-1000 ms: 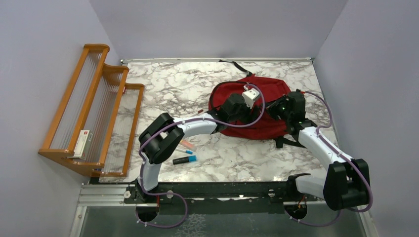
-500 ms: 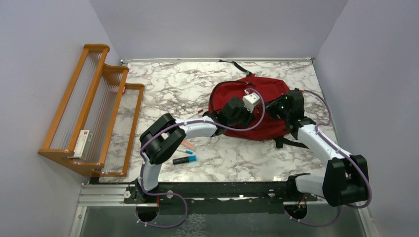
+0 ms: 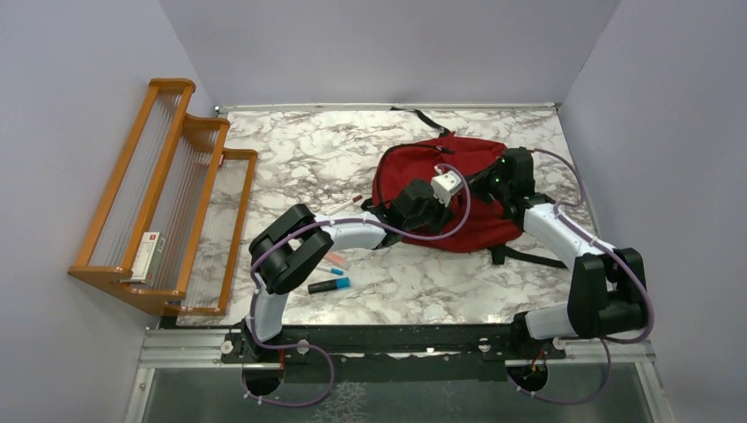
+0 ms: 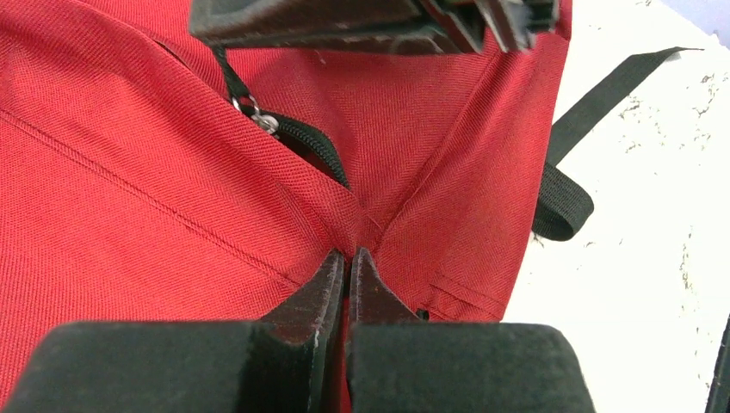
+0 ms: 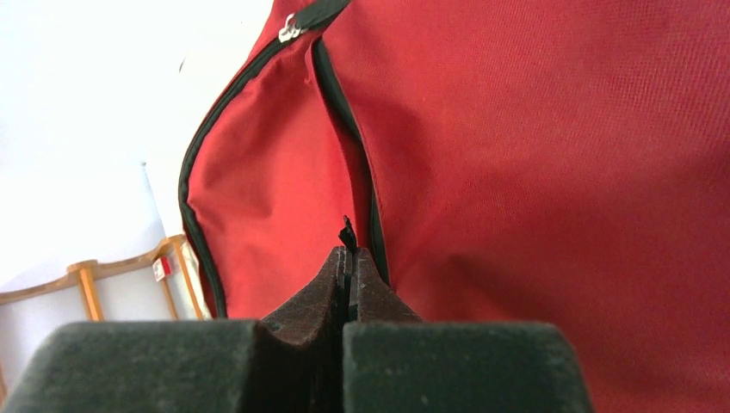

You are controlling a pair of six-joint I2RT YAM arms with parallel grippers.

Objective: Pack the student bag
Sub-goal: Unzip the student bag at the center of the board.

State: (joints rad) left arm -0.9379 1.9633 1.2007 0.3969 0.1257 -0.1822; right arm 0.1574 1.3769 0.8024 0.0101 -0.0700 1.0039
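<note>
Pinching a fold of red fabric, the left gripper (image 4: 349, 258) has its fingers pressed together with only the cloth between them, low on the student bag (image 3: 476, 152). The bag lies flat on the marble table (image 3: 308, 150), right of the middle and towards the far edge, with both arms reaching over it. In the left wrist view a silver zipper slider (image 4: 261, 119) sits above and left of the fingertips at the end of a black zipper line, and a black strap (image 4: 568, 206) trails off the bag's edge onto the table.

The right gripper (image 5: 348, 255) is likewise closed. A small black tab (image 5: 347, 234) sticks up from between its fingertips, just beside a black zipper line that runs up the bag. I cannot tell whether that tab is a zipper pull. From above, the two grippers meet over the bag's middle, close together.

Near the left arm's elbow a blue marker (image 3: 330, 285) and an orange marker (image 3: 336, 259) lie on the table, well apart from the bag. A wooden rack (image 3: 172, 86) stands along the left wall, with a small red-and-white box (image 3: 150, 253) in its near end.
</note>
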